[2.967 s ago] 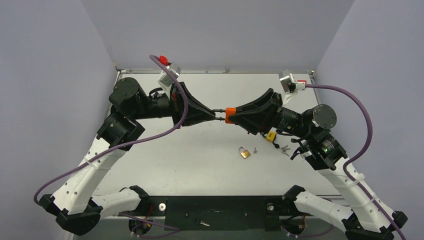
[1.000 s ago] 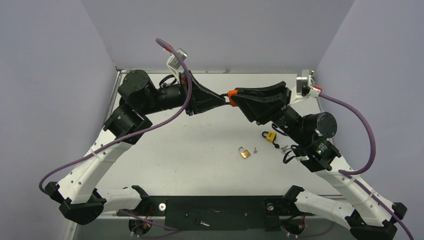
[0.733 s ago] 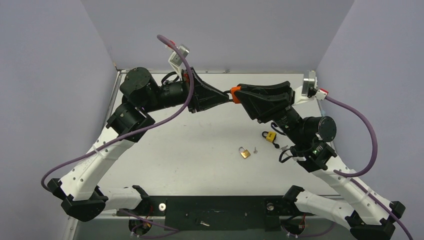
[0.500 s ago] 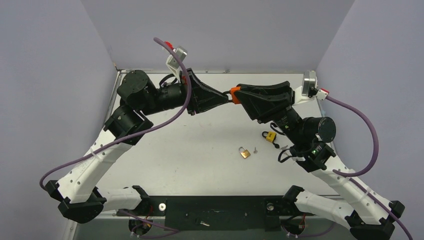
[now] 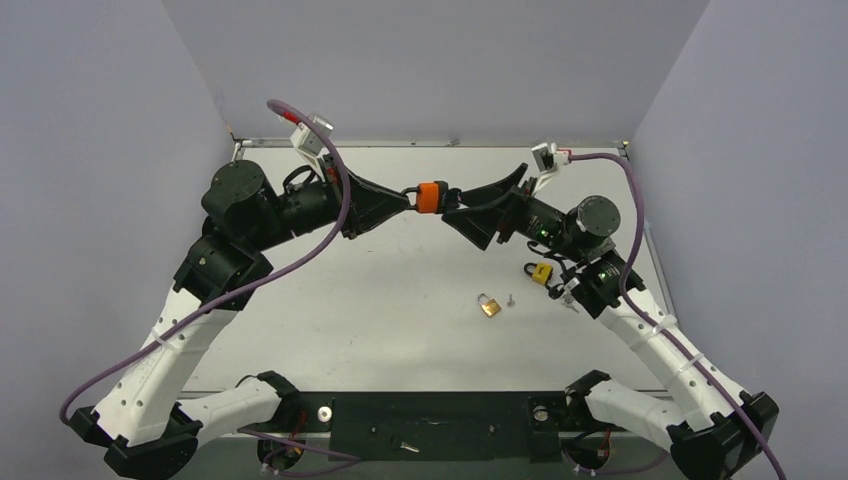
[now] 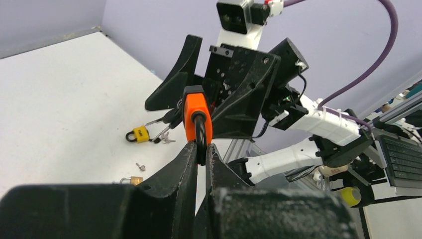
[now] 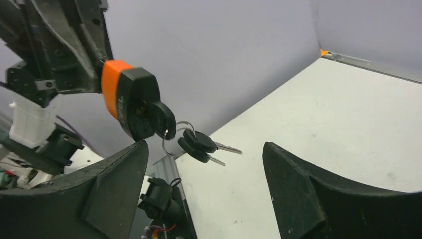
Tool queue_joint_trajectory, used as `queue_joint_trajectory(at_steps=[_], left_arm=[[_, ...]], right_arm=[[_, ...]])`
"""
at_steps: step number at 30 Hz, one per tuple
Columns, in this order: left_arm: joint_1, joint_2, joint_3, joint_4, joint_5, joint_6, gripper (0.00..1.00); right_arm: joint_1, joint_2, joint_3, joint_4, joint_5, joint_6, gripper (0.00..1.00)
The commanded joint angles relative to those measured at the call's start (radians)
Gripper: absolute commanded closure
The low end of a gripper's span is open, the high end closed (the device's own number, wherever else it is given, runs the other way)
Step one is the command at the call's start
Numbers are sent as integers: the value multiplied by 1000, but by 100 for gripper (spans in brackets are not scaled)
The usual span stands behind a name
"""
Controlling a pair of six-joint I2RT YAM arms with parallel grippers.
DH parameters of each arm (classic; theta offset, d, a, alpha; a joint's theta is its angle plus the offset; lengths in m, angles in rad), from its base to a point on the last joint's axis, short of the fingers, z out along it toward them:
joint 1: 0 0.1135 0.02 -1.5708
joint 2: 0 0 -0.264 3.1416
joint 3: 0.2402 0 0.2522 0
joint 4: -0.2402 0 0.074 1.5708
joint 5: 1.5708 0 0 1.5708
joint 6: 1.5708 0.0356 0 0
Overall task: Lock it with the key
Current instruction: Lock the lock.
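Observation:
An orange padlock with a black face hangs in the air over the far middle of the table. My left gripper is shut on its black shackle, fingertips pinched around it in the left wrist view. A black-headed key sits in the lock's keyhole, with a ring and two spare keys dangling from it. My right gripper faces the lock from the right with its jaws wide apart, nothing between them; its fingers stand just clear of the lock.
On the table under the right arm lie a yellow padlock with a bunch of keys, a small brass padlock and a tiny loose key beside it. The grey walls close in on the back and both sides.
My right gripper has let go of the key end of the lock and opened wide. The left arm has carried the lock to the left and slightly lower; the right wrist has turned.

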Motion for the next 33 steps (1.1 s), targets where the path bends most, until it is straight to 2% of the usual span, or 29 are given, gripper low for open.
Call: queue_joint_trajectory(at_steps=[1, 4, 8, 10, 15, 20, 33], left_arm=[[15, -34, 34, -26, 44, 53, 100], [21, -36, 39, -62, 68, 66, 100], [33, -48, 44, -97, 118, 84, 100], [36, -51, 45, -100, 144, 84, 100], [43, -60, 37, -55, 203, 55, 100], [61, -59, 41, -43, 248, 42, 100], [87, -63, 21, 22, 297, -11, 100]], right_arm=[[-89, -13, -21, 273, -224, 184, 18], [-166, 8, -71, 493, -323, 299, 16], [-199, 46, -80, 696, -399, 448, 17], [-190, 68, -69, 727, -420, 478, 26], [-138, 64, -71, 686, -440, 429, 33], [-104, 29, -56, 462, -434, 254, 51], [-46, 34, -28, 396, -422, 211, 61]])
